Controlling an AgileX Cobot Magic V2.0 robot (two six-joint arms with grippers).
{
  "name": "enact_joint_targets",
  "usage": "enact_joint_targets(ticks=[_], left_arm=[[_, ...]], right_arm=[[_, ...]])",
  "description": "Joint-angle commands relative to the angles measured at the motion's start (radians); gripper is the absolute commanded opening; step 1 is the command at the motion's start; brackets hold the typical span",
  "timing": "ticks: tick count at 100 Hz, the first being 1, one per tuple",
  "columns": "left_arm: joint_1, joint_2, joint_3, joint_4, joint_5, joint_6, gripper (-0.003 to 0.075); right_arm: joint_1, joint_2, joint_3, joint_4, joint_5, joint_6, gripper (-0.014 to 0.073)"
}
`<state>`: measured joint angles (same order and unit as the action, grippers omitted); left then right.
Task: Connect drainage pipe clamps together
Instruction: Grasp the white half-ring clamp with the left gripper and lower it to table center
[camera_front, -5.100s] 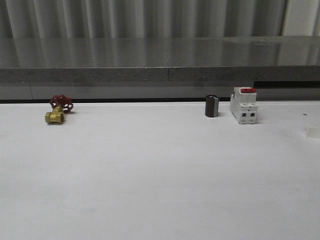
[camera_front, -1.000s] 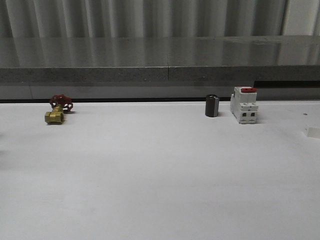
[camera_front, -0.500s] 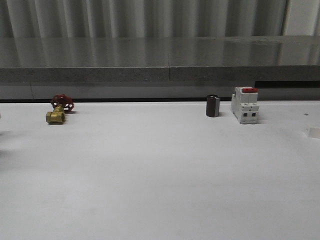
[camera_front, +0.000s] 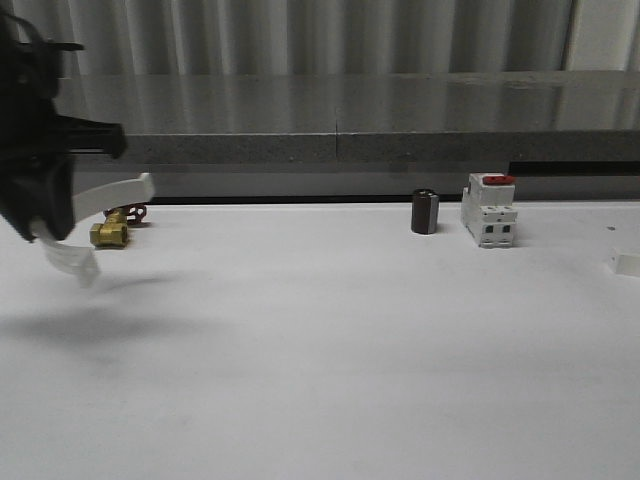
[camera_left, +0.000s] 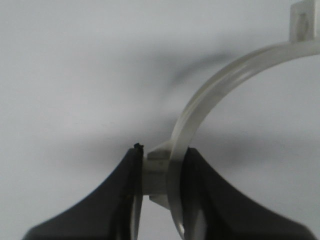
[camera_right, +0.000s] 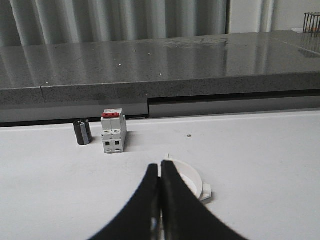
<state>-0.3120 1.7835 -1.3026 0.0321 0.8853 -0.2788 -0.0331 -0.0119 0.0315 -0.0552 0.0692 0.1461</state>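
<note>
Front view: The left hand (camera_front: 50, 215) hung above the far left part of the white tabletop (camera_front: 330, 350). It carried one clamp half (camera_front: 100, 215), a white curved strip with one end pointing right and the other end hanging low above the surface. A shadow lay on the tabletop below it. Just behind the strip stood a brass valve (camera_front: 108, 233) with a red handwheel. Near the rear edge, right of centre, a dark cylinder (camera_front: 425, 212) stood upright just beside a white breaker (camera_front: 489, 209) with a red switch. A small white piece (camera_front: 626, 264) lay at the right edge of the frame; its identity could not be determined here.

Left wrist view: The black fingers (camera_left: 125, 195) of the left hand (camera_left: 160, 187) were clenched on the outer tab of the clamp half (camera_left: 215, 90). The arc rose from the grip and curved away to a flat end flange with a hole. The part was clear of the surface, with its shadow below.

Right wrist view: The fingers (camera_right: 150, 200) of the right hand (camera_right: 159, 200) were pressed together with nothing between them. The second clamp half (camera_right: 192, 179) lay flat on the tabletop just beyond the fingertips. The breaker (camera_right: 113, 131) and the dark cylinder (camera_right: 82, 132) stood farther back, side by side.
</note>
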Motion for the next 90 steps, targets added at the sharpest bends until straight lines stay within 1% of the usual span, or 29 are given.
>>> enact_joint_targets(ticks=[1,16,37,51,65,82,90], left_arm=[[-0.084,-0.039,-0.037,0.017,-0.028,-0.102,0.0085],[-0.185,0.018,-0.096,0.033,-0.008,-0.190,0.0085],[-0.272,0.115,-0.203,0.033,-0.001,-0.285,0.0085],[-0.302,0.164,-0.245,0.033,0.005,-0.333,0.0085],[-0.321,0.197,-0.248,0.033,0.010,-0.371,0.0085],[-0.324,0.211,-0.250,0.039,0.006,-0.380,0.0086],[-0.324,0.211,-0.250,0.039,0.006,-0.380,0.0104]], right_arm=[[-0.002,-0.019,-0.021,-0.003,-0.084,-0.004,-0.0068],[-0.002,-0.019,-0.021,-0.003,-0.084,-0.004,-0.0068],[-0.002,-0.019,-0.021,-0.003,-0.084,-0.004,-0.0068],[-0.002,-0.019,-0.021,-0.003,-0.084,-0.004,-0.0068],[-0.002,-0.019,-0.021,-0.003,-0.084,-0.004,-0.0068],[-0.002,-0.019,-0.021,-0.003,-0.084,-0.004,-0.0068],[-0.002,-0.019,-0.021,-0.003,-0.084,-0.004,-0.0068]])
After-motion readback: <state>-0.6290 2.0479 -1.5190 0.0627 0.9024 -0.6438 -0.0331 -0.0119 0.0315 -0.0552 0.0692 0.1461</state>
